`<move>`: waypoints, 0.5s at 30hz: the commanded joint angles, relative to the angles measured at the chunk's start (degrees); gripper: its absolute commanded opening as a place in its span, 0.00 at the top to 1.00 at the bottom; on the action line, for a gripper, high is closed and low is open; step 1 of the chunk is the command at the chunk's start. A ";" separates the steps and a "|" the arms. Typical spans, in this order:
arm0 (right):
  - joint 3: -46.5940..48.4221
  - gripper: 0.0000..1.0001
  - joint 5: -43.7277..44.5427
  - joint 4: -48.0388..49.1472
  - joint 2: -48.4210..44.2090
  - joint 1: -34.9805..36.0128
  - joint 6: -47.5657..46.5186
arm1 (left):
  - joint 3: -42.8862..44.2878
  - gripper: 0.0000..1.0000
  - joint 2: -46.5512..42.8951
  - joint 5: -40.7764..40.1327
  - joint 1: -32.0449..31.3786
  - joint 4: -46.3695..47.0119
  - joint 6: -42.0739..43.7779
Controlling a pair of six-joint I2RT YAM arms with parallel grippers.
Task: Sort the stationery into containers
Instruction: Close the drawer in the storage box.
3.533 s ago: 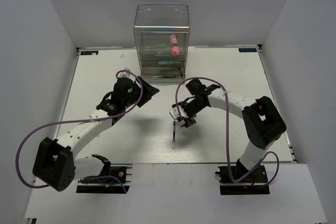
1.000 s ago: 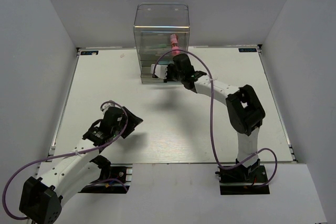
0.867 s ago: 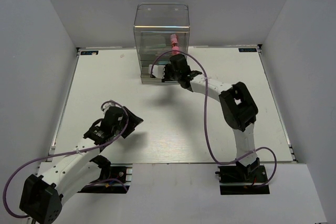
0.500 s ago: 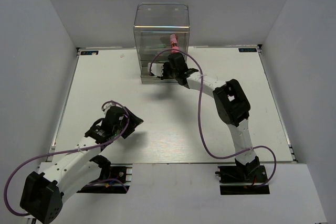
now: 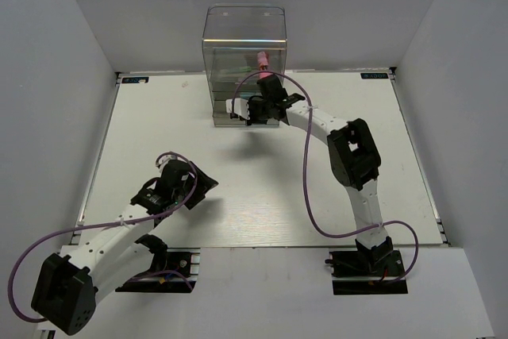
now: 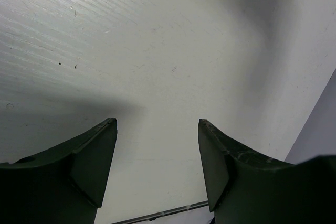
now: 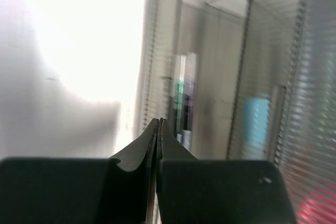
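The container, a tall clear box of stacked drawers (image 5: 244,53), stands at the table's far middle. A pink tube (image 5: 261,61) lies inside its upper part. My right gripper (image 5: 248,109) sits against the lower drawer fronts. In the right wrist view it (image 7: 159,122) is shut, and nothing shows between the fingertips. The see-through drawers (image 7: 220,77) fill that view, with a green item (image 7: 180,90), a light-blue one (image 7: 256,116) and a pink blur (image 7: 315,208) inside. My left gripper (image 5: 202,184) (image 6: 157,124) hangs open over bare table at the near left, holding nothing.
White walls close in the table (image 5: 159,125) on three sides. The table's edge strip (image 6: 157,214) runs just past my left fingers. A purple cable (image 5: 305,188) loops beside the right arm.
The right arm went from the table's middle to the drawer fronts. The thin pen under it on the table earlier is gone. The left arm drew back to the near left.
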 commanded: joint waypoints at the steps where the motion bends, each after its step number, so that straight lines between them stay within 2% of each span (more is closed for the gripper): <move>1: 2.89 1.00 -7.55 -7.25 -1.72 -0.38 -2.61 | 0.49 0.27 0.03 0.65 0.21 1.06 -0.14; 7: 6.23 1.00 -2.90 -9.80 2.92 -0.11 -2.35 | -0.04 0.27 -1.11 0.65 0.21 0.53 -0.14; 9: 8.69 1.00 1.12 -9.98 4.25 -0.29 -1.12 | -0.04 0.27 -1.11 0.65 0.21 0.53 -0.14; 15: 10.63 1.00 9.58 -3.74 7.60 -0.20 3.98 | -0.04 0.27 -1.11 0.65 0.21 0.01 -0.14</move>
